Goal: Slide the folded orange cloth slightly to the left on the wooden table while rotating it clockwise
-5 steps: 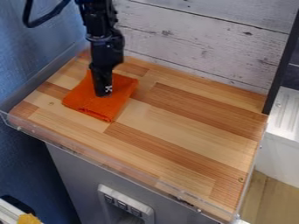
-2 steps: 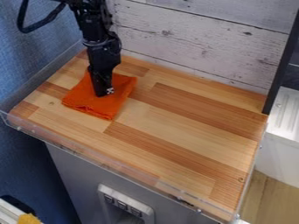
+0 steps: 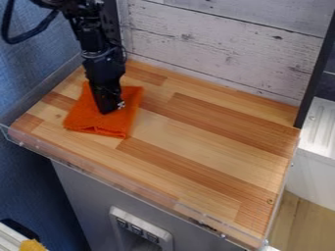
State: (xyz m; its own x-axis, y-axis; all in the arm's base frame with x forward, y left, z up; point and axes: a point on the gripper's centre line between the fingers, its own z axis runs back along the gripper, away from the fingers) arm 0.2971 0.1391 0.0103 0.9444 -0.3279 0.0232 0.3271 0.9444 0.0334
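Note:
The black gripper (image 3: 110,109) points down at the middle of a folded orange cloth (image 3: 91,120), its tip against or just over the fabric. Flat on the left part of the wooden worktop (image 3: 203,142), the cloth has its folded edge toward the front. Part of the cloth behind the gripper is hidden by the arm.
A low clear rim (image 3: 118,186) runs along the worktop's front edge. Whitewashed planks (image 3: 216,44) stand behind it, and a blue wall is at the left. A black upright post (image 3: 317,68) rises at the right back corner, beside a white sink unit (image 3: 317,127).
The gripper has moved a little left and slightly toward the front, with the arm leaning more. The orange cloth has shifted left and turned slightly along with it.

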